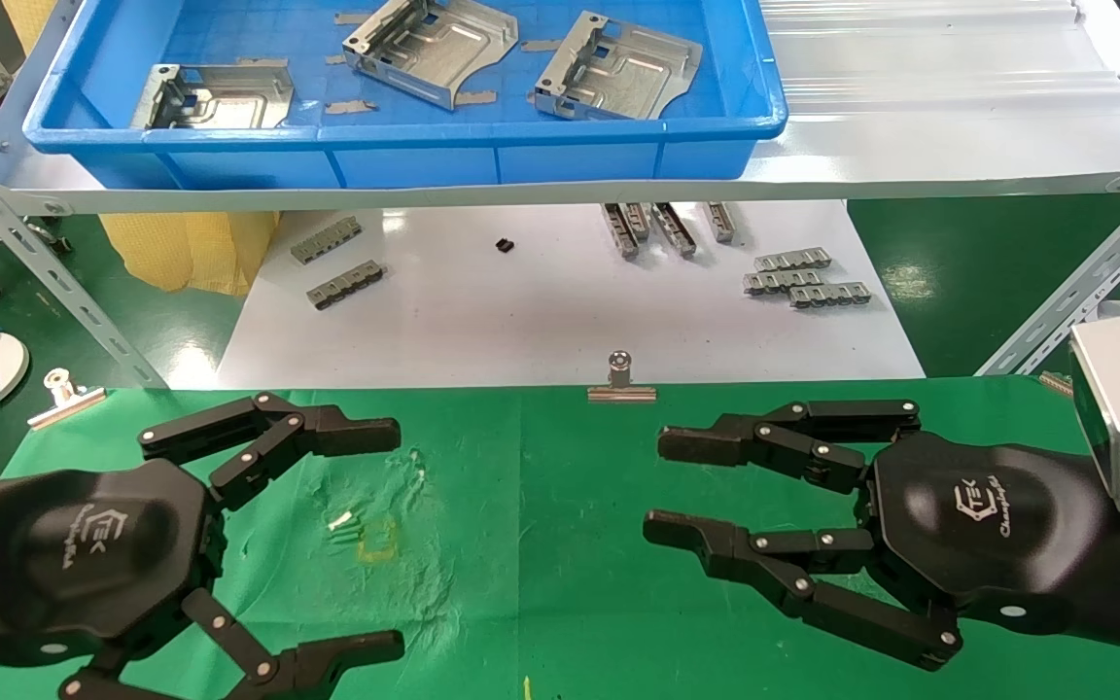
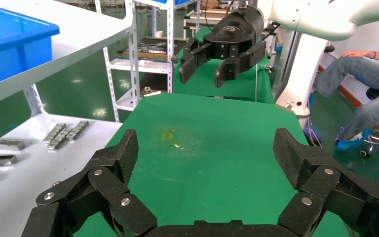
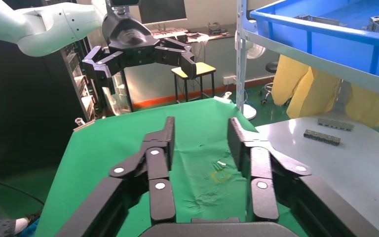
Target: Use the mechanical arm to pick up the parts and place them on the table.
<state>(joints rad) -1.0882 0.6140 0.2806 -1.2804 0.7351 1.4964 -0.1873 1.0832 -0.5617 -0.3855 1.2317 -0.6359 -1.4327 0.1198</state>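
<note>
Parts point(image 1: 432, 49) are shiny stamped metal inside glossy blue plastic tray point(image 1: 404, 131); below it, table point(image 1: 521, 544) has wrinkled green cloth.

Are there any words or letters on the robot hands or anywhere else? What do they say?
"TEK": white logo on the right gripper, with a script word under it too small to read.
"TEK": the same logo on the left gripper, with script under it also unreadable.
Nothing readable on the parts, the blue tray or the table.
</note>
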